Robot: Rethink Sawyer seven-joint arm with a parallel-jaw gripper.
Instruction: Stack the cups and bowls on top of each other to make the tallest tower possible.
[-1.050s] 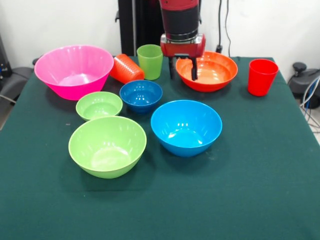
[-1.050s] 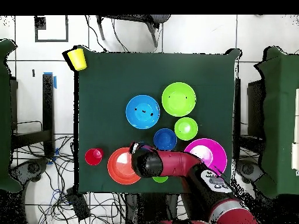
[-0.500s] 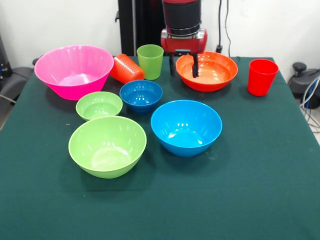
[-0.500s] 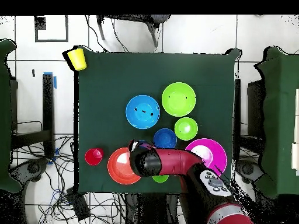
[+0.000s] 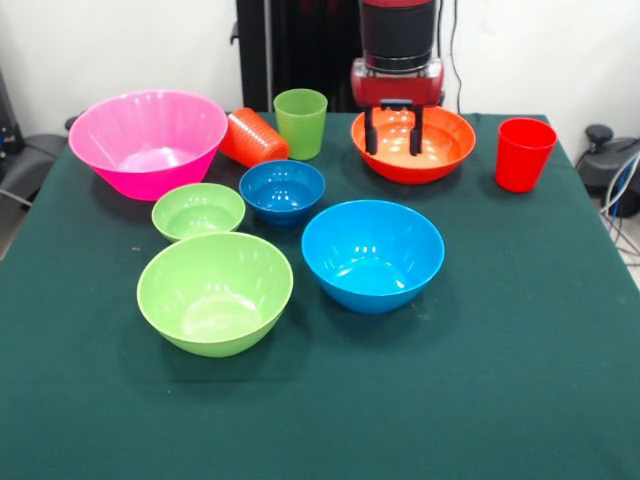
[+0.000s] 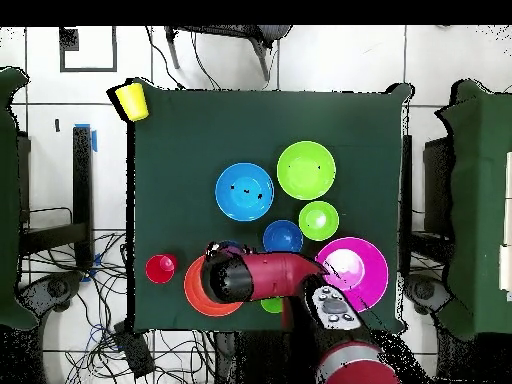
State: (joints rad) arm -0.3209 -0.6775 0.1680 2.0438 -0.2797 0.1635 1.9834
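Right now the gripper (image 5: 392, 137) is hanging over the wide orange bowl (image 5: 440, 150) at the table's back edge, its two fingers spread apart and holding nothing, with no tower begun and every other bowl and cup sitting separately on the green cloth. If the fingers are coming down on the glossy rim off-centre, the shallow bowl is likely to tip or skid toward the red cup (image 5: 524, 153) close beside it. Worse, the yellow cup (image 6: 131, 100) is sitting at the table's far corner, where reaching may be failing.
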